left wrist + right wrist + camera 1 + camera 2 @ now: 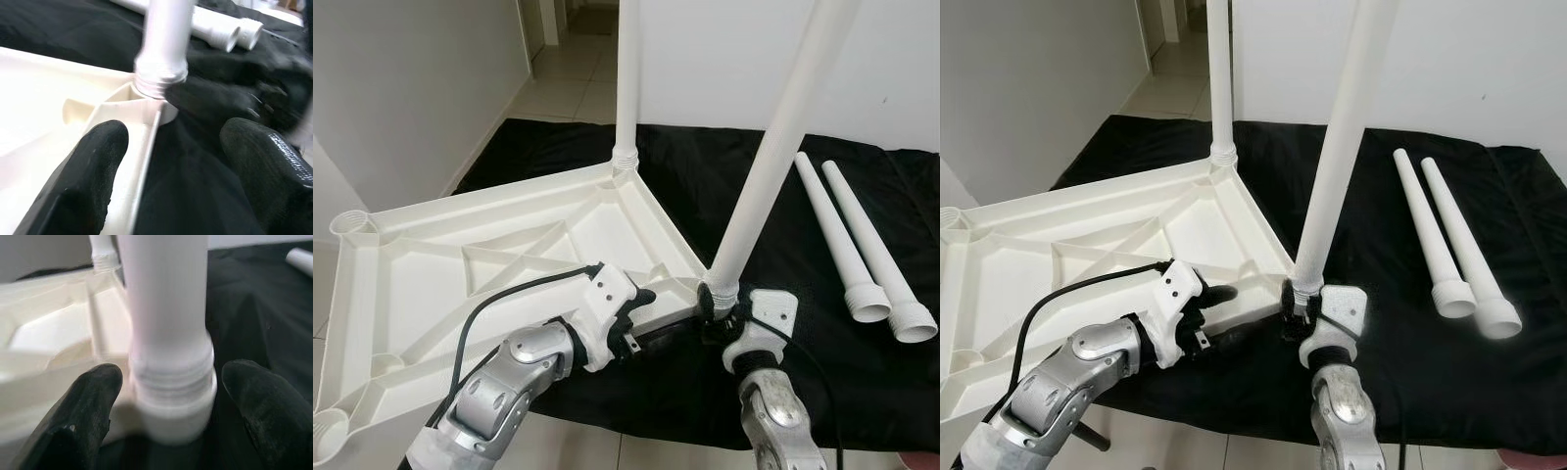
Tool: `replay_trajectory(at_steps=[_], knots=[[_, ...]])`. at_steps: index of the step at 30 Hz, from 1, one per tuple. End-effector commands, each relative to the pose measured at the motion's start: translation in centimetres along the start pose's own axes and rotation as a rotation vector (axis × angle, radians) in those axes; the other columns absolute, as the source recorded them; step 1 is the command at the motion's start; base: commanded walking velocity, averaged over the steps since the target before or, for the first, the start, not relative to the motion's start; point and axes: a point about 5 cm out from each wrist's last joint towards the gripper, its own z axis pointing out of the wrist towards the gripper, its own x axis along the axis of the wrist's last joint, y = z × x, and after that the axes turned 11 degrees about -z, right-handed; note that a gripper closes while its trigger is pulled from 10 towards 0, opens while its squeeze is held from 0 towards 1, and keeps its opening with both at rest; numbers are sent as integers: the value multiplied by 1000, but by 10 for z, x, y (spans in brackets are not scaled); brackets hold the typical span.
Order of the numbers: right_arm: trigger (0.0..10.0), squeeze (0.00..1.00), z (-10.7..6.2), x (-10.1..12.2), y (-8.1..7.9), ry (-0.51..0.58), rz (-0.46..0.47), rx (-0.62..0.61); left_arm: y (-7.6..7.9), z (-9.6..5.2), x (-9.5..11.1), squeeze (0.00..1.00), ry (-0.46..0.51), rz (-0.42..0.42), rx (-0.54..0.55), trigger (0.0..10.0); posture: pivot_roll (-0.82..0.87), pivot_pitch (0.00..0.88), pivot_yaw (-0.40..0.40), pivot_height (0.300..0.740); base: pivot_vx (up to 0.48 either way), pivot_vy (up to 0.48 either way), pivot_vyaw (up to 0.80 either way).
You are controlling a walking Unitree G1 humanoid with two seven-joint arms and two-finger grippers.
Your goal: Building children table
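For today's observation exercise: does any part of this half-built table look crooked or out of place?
No. The near leg stands upright in its corner socket, as does the far leg. The right gripper brackets the near leg's threaded base, fingers apart. Two more legs lie on the black cloth.

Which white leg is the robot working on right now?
Find the big white tabletop lying upside down on the black cloth. Two legs stand up from its corners; the one you want is the near leg, by the right gripper. It stands straight, as does the far leg, and two more lie flat.
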Motion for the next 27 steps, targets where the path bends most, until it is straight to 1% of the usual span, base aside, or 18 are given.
replay_trajectory(at_steps=[1,6,7,9,10,11,12,14,15,16,17,19,20,22,24,25,26,27], knots=[[10000,0,-3,4,-1,26,13,34,0,-3,5,0,5,3,-26,10000,-66,49,54,740,0,0,0],[10000,0,-7,3,-1,35,-8,88,-3,-7,6,0,7,3,-22,10000,-73,46,54,740,0,0,0],[4980,0,-10,3,-1,39,-19,117,-3,-8,5,0,6,-2,-29,10000,-75,46,56,740,0,0,0],[4980,0,-11,3,-1,41,-26,137,-2,-9,4,0,6,-7,-34,10000,-75,46,56,740,0,0,0],[4471,0,-12,3,-1,41,-25,165,-1,-10,5,0,5,-6,-38,10000,-78,48,52,740,0,0,0],[4471,0,-12,3,-1,41,-25,165,-1,-10,5,0,5,-6,-38,10000,-78,48,52,740,0,0,0],[2549,0,-13,3,0,45,-28,188,-1,-10,5,0,5,-6,-37,10000,-80,54,53,740,0,0,0],[2549,0,-13,3,0,45,-28,188,-1,-10,5,0,5,-6,-37,10000,-80,54,53,740,0,0,0],[0,0,-12,4,1,52,-41,211,-2,-9,5,0,9,-4,-31,10000,-84,52,53,740,0,0,0],[0,0,-10,5,1,59,-45,241,-2,-8,7,0,15,0,-24,10000,-83,58,50,740,0,0,0],[3569,0,-9,6,-1,67,-56,266,-3,-7,8,0,22,0,-21,10000,-81,60,48,740,0,0,0],[3569,0,-8,7,-2,71,-63,282,-2,-7,9,0,27,0,-20,10000,-83,63,48,740,0,0,0],[10000,0,-7,8,-3,73,-54,302,-2,-7,10,0,31,-2,-16,10000,-85,66,48,740,0,0,0],[10000,0,-7,8,-4,74,-48,312,-2,-7,10,0,32,-4,-13,10000,-85,66,48,740,0,0,0],[10000,0,-3,11,-4,90,-37,359,-3,-8,11,0,34,-3,-7,10000,-91,70,48,740,0,0,0],[10000,0,-3,11,-4,90,-37,359,-3,-8,11,0,34,-3,-7,10000,-91,70,48,740,0,0,0],[10000,0,-1,12,-4,97,-33,385,-2,-9,12,0,32,11,-12,10000,-91,70,48,740,0,0,0],[10000,0,-1,12,-4,97,-33,385,-2,-9,12,0,32,11,-12,10000,-91,70,48,740,0,0,0]])
